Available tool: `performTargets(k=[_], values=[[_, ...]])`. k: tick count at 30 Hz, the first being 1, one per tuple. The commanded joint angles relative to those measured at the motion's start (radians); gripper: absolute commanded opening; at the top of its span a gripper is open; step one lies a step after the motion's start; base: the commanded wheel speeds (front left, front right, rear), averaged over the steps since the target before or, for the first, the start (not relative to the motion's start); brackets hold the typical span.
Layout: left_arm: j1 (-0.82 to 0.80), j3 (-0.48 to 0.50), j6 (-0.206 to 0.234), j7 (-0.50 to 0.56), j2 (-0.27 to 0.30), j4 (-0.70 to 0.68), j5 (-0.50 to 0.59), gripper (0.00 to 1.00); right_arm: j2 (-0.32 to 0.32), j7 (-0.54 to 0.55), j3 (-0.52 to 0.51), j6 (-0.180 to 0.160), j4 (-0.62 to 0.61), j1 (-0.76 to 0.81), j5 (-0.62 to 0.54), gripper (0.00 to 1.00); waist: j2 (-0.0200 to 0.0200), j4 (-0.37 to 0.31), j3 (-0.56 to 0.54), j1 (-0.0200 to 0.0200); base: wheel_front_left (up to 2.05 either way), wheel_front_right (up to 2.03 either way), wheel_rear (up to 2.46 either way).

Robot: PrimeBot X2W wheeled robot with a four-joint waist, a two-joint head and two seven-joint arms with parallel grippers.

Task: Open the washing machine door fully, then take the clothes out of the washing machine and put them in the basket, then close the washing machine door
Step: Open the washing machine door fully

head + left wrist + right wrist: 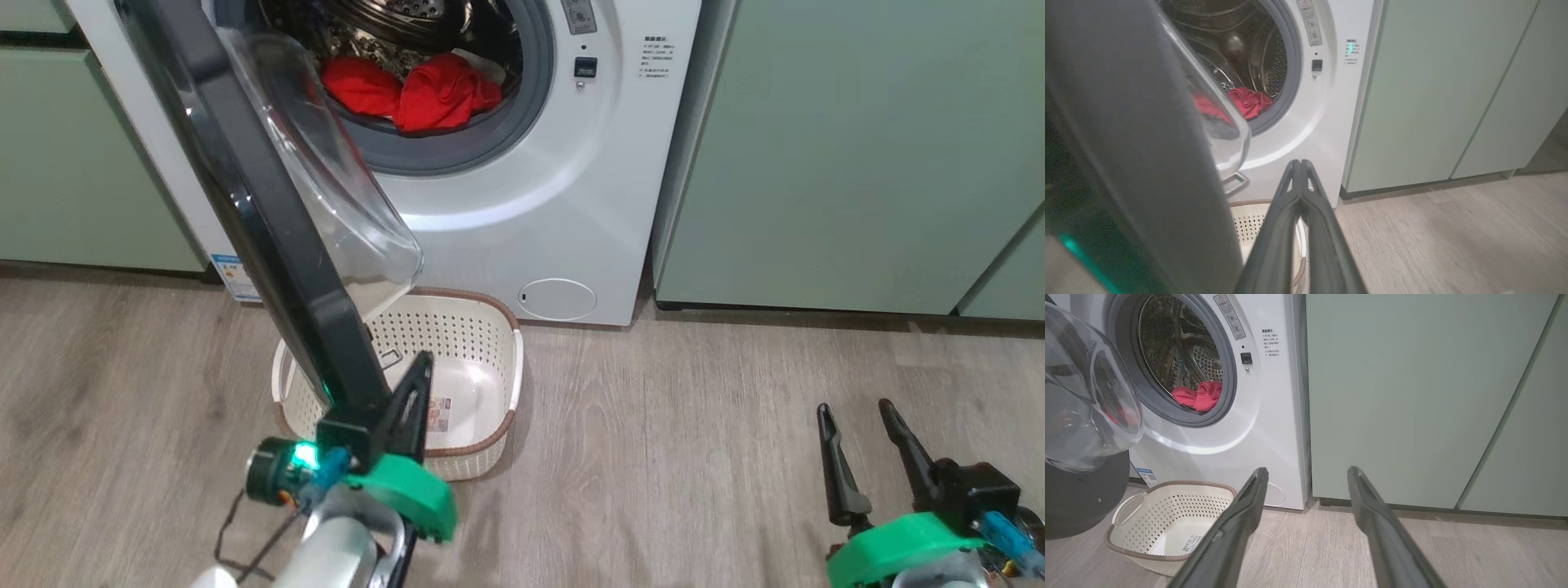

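Standing open, door [269, 237], clothes [433, 94] in drum [408, 15]

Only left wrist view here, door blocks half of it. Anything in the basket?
Observer: Nothing but the paper label on its floor; the basket is otherwise empty.
Operator: Right gripper?
Observer: The right gripper is open, holding nothing.
Operator: How much laundry is behind the glass?
Observer: The head view shows the clothes as two red lumps side by side at the washer mouth.
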Motion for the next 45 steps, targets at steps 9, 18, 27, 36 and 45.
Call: performTargets(k=[9, 18, 27, 36, 45], values=[[-0.071, 0.105, 0.018, -0.014, -0.004, -0.033, -0.006, 0.0, -0.006, -0.009, 0.0, -0.001, -0.026, -0.027, 0.005, 1.0, -0.0001, 0.03, 0.012, 0.0, 0.0, 0.0, 0.0], [-0.034, 0.148, 0.003, -0.015, -0.004, -0.057, 0.011, 0.0, -0.001, -0.009, 0.012, -0.001, -0.023, -0.024, 0.008, 1.0, -0.0001, 0.114, 0.01, 0.0, 0.0, 0.0, 0.0], [-0.032, 0.183, -0.025, -0.015, 0.006, -0.023, 0.021, 0.0, 0.003, -0.009, 0.021, -0.001, -0.024, -0.024, 0.012, 1.0, -0.0001, 0.238, -0.003, 0.0, 0.0, 0.0, 0.0], [-0.051, 0.244, -0.042, -0.015, 0.022, 0.003, 0.015, 0.0, 0.013, -0.009, 0.031, -0.001, -0.021, -0.031, 0.013, 1.0, -0.0001, 0.333, -0.011, 0.0, 0.0, 0.0, 0.0], [-0.103, 0.353, -0.051, -0.015, 0.051, 0.05, 0.001, 0.0, 0.018, -0.009, 0.052, -0.001, -0.021, -0.04, 0.014, 1.0, -0.0001, 0.369, -0.006, 0.0, 0.0, 0.0, 0.0]])
